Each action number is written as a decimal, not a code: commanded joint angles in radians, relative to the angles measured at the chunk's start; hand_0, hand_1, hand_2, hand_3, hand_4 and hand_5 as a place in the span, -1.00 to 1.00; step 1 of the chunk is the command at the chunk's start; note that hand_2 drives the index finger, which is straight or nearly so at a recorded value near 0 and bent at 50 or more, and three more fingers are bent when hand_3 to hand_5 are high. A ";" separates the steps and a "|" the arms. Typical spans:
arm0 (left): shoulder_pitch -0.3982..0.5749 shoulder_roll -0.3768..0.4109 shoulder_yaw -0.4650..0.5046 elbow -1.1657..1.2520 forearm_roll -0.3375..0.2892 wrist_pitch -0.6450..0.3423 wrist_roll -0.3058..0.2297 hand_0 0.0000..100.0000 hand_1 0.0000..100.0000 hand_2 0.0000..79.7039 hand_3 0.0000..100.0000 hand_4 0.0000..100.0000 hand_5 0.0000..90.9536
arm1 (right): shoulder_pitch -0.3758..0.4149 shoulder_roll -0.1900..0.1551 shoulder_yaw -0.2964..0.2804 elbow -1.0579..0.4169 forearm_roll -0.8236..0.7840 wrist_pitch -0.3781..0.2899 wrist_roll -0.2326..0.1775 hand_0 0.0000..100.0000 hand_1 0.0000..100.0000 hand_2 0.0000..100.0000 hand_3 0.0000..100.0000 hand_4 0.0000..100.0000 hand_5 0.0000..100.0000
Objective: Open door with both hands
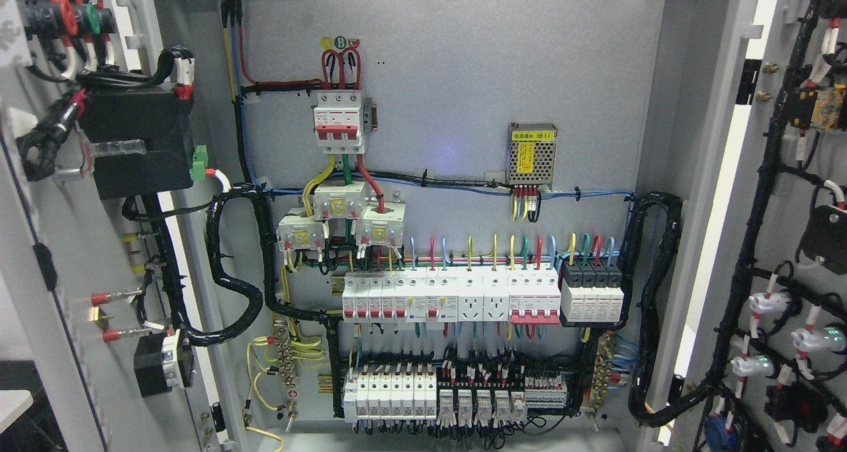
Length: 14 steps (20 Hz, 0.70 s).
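With both cabinet doors swung wide, left door (79, 240) at nine o'clock and right door (781, 240) at three, neither of my hands shows, so their state I cannot tell.

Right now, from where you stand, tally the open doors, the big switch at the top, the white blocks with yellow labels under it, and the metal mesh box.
Open doors: 2
Big switch: 1
White blocks: 3
Mesh box: 1
Total: 7
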 commanded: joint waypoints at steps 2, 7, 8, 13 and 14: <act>0.024 0.123 -0.061 -0.196 0.021 -0.092 0.001 -1.00 -1.00 -1.00 -1.00 -0.94 -1.00 | 0.020 -0.063 -0.183 -0.081 0.000 -0.017 -0.001 -0.79 -1.00 -1.00 -1.00 -1.00 -1.00; 0.038 0.125 -0.068 -0.213 -0.009 -0.214 0.001 -1.00 -1.00 -1.00 -1.00 -0.94 -1.00 | -0.002 -0.081 -0.253 -0.091 -0.002 -0.031 -0.001 -0.79 -1.00 -1.00 -1.00 -1.00 -1.00; 0.038 0.127 -0.068 -0.215 -0.019 -0.240 0.001 -1.00 -1.00 -1.00 -1.00 -0.94 -1.00 | -0.017 -0.085 -0.263 -0.093 -0.002 -0.031 -0.001 -0.79 -1.00 -1.00 -1.00 -1.00 -1.00; 0.040 0.127 -0.064 -0.242 -0.051 -0.316 0.005 -1.00 -1.00 -1.00 -1.00 -0.94 -1.00 | -0.065 -0.120 -0.269 -0.087 -0.019 -0.028 -0.002 -0.79 -1.00 -1.00 -1.00 -1.00 -1.00; 0.037 0.128 -0.058 -0.256 -0.052 -0.322 0.005 -1.00 -1.00 -1.00 -1.00 -0.94 -1.00 | -0.065 -0.123 -0.275 -0.085 -0.022 -0.026 -0.002 -0.79 -1.00 -1.00 -1.00 -1.00 -1.00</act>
